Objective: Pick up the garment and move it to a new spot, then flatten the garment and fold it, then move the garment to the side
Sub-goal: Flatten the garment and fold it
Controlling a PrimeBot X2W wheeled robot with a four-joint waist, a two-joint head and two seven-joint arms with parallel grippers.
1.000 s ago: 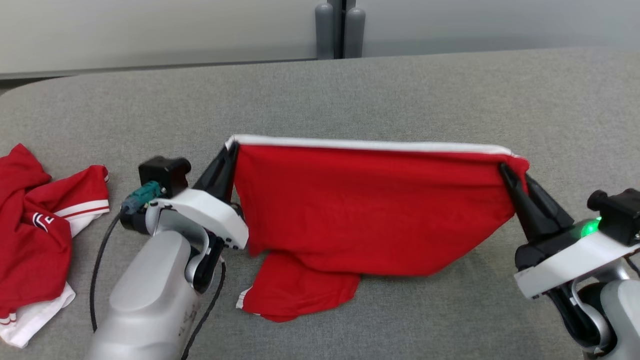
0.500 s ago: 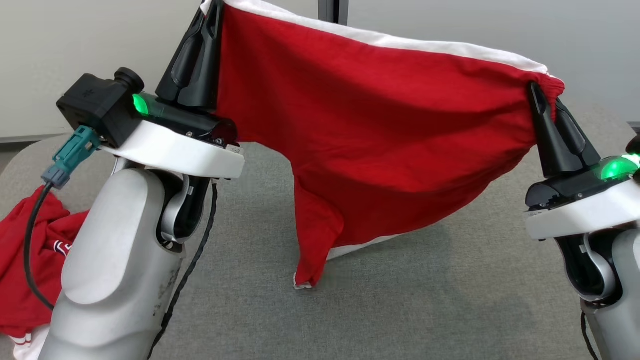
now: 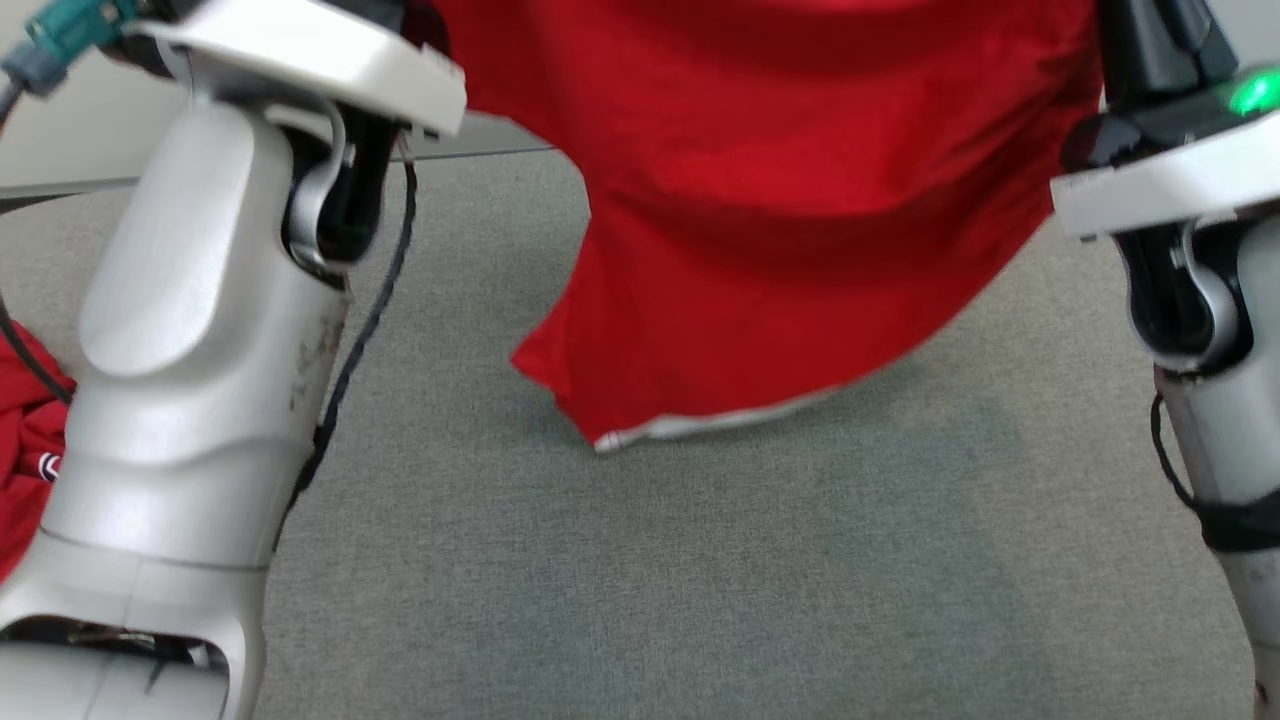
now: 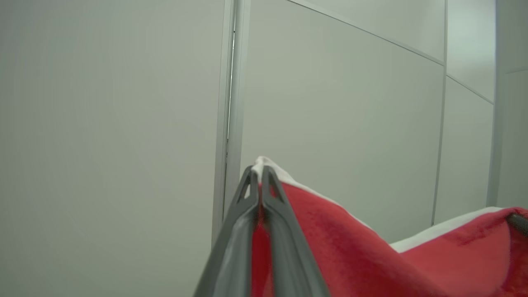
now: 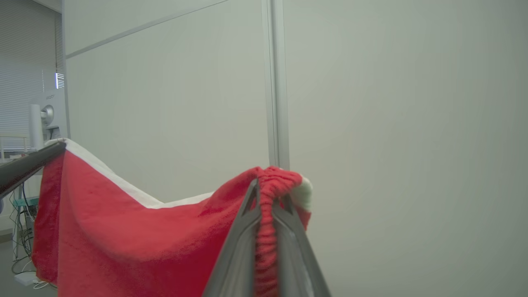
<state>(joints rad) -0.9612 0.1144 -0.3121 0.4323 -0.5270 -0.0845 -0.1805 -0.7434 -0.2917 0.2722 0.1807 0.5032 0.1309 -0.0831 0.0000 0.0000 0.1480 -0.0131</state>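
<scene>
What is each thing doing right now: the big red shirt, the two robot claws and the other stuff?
red garment: held up in the air, spread between both grippers, lower part dangling above the table.
left gripper: shut on a white-edged corner of the red garment.
right gripper: shut on a bunched corner of the red garment.
second garment: crumpled, lying on the table at the left.
table: grey, flat.

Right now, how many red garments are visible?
2. One garment hangs between the left tool and right tool; a second garment lies at the head view's left edge, partly hidden behind the forearm.
</scene>
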